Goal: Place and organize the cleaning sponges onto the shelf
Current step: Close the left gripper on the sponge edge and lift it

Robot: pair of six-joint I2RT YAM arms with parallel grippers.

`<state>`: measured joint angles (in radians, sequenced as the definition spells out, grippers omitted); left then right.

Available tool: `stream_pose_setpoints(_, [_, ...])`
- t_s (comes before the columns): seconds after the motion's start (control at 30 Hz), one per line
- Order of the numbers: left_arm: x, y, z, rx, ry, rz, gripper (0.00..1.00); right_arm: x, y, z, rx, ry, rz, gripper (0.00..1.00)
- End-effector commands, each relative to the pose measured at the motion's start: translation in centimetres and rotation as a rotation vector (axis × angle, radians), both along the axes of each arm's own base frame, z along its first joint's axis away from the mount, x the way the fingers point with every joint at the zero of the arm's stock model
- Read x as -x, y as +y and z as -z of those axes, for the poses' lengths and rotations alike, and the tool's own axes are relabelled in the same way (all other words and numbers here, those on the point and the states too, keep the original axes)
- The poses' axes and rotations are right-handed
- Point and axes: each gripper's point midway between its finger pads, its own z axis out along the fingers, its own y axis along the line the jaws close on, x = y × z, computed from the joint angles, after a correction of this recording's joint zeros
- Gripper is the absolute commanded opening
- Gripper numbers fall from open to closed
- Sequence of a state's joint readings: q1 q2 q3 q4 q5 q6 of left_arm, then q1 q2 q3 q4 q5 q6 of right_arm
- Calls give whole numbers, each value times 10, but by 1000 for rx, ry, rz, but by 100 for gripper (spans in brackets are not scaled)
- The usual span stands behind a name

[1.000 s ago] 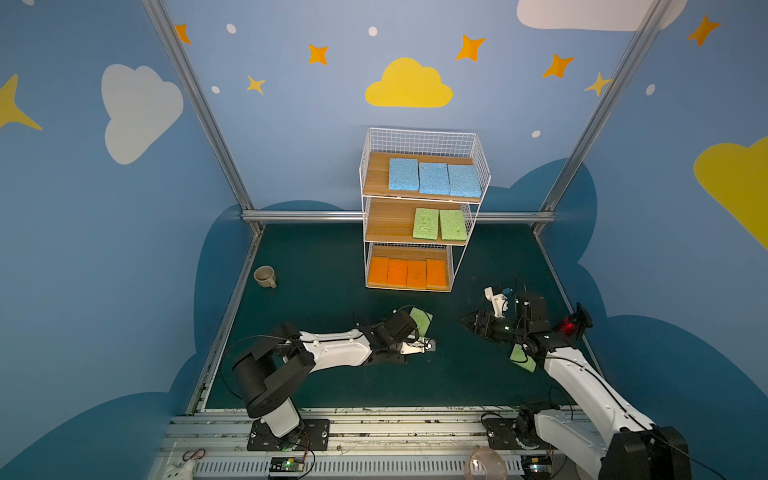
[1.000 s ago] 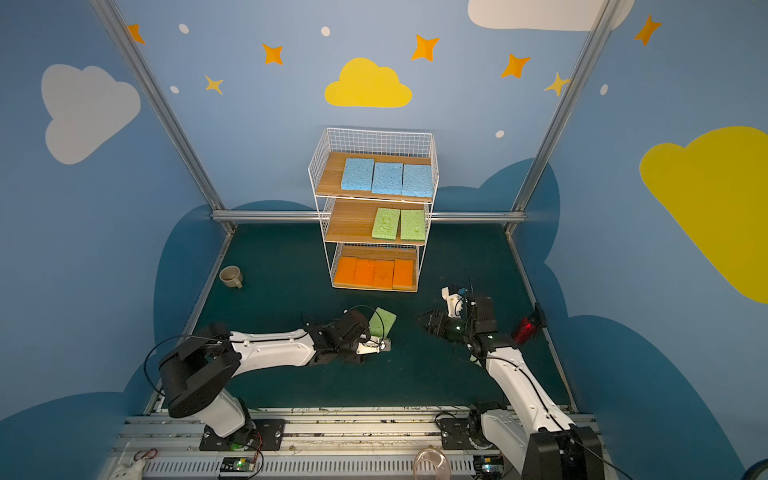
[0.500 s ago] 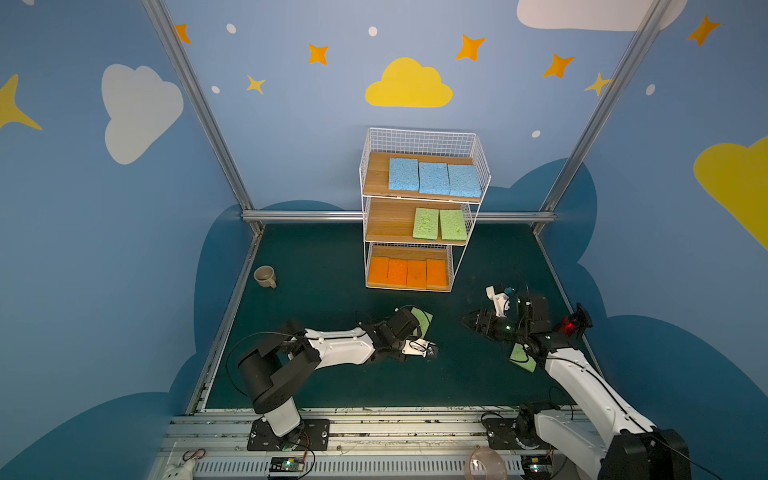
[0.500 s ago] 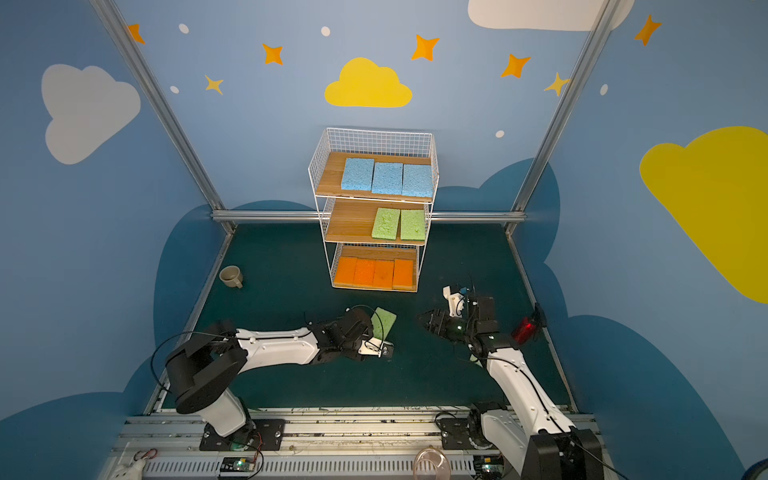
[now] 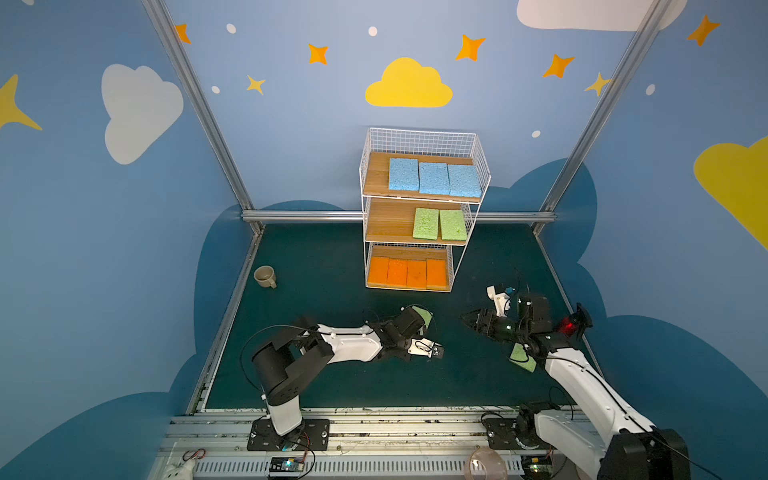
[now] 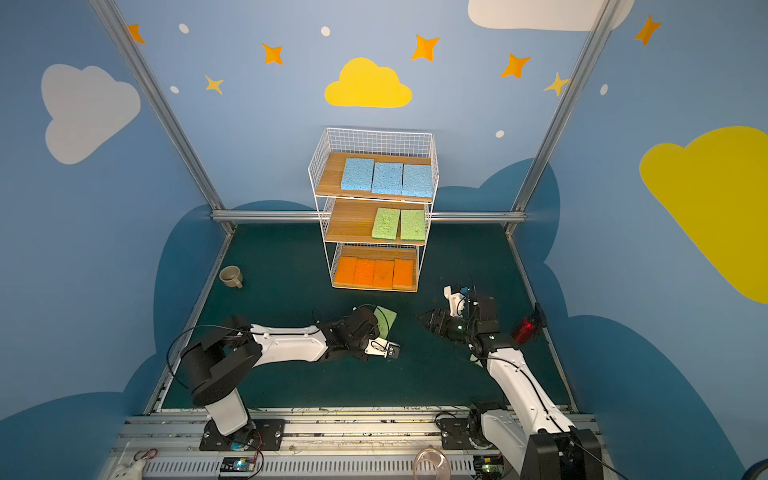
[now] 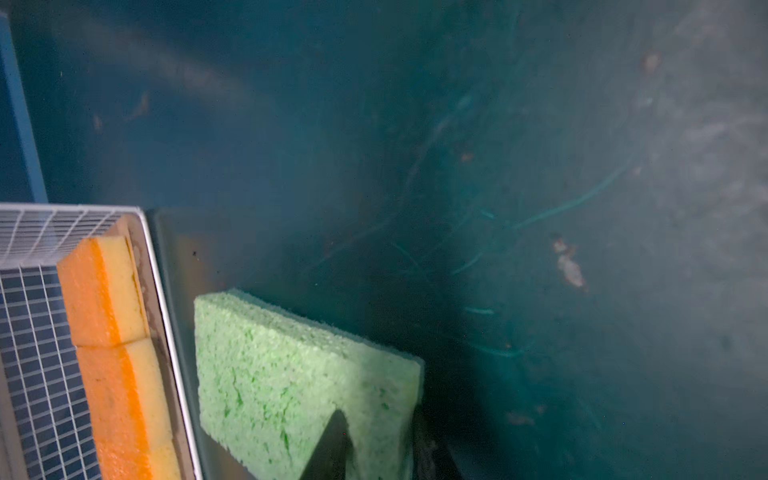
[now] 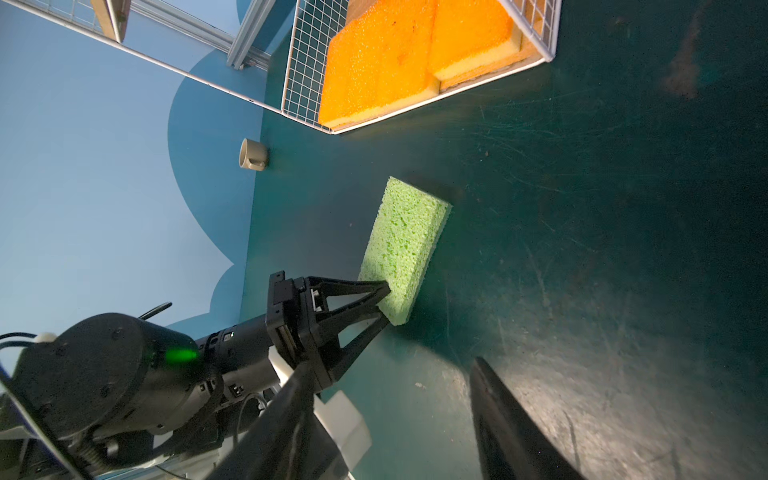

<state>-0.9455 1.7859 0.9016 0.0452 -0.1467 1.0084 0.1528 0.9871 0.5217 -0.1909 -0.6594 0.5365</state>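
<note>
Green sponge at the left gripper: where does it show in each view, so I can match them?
Both top views: the green sponge peeks out behind the left arm, in front of the shelf.
Left wrist: the sponge fills the foreground beside the shelf's corner.
Right wrist: mid-frame, its end pinched by the left gripper.
Shared landmark: the orange sponges on the bottom tier.

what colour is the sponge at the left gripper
The sponge is light green, clearest in the right wrist view.
</note>
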Motion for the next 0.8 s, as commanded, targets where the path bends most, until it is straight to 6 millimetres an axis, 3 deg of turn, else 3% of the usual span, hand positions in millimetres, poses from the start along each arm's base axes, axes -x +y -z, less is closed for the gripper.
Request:
stream_pose_setpoints(0.0, [4, 4, 4, -33, 39, -8, 18, 1, 0, 1, 1, -9, -7, 59])
stream_pose_setpoints(0.13, [2, 5, -9, -13, 21, -23, 4, 1, -1, 1, 0, -9, -5, 59])
stream_pose_setpoints(0.2, [3, 6, -21, 6, 13, -28, 3, 1, -1, 2, -1, -7, -4, 60])
stream_pose_setpoints(0.43, [12, 10, -95, 155, -103, -50, 3, 1, -3, -1, 0, -17, 3, 60])
stream_pose_setpoints(0.77, [38, 51, -204, 210, -217, -61, 3, 0, 0, -5, -42, -28, 0, 60])
